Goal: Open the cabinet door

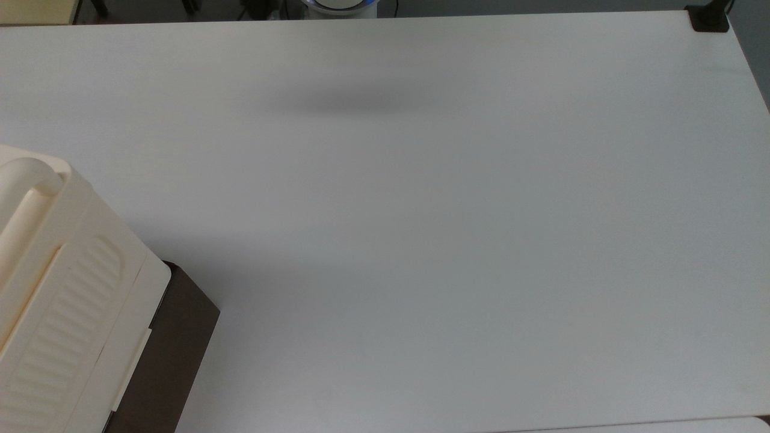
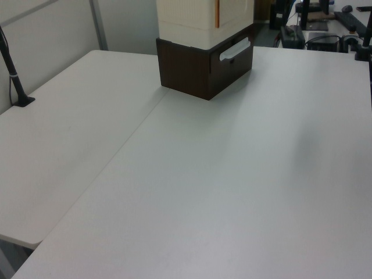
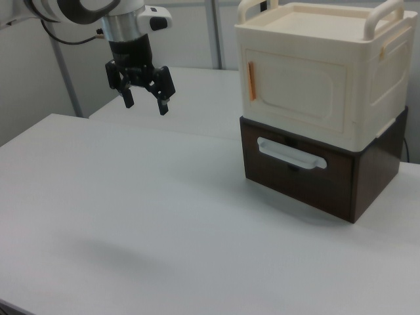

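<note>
White table (image 3: 131,216), cabinet (image 3: 321,79) cropped, cabinet door (image 3: 292,85) closed.

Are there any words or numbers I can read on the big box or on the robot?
None: no words, numbers, labels or signs can be read.
The cabinet has plain cream walls, and the cabinet door bears only an orange strip along its edge.
The dark brown drawer below has a pale handle and no text.
The gripper is plain black.
The table is bare white.
</note>
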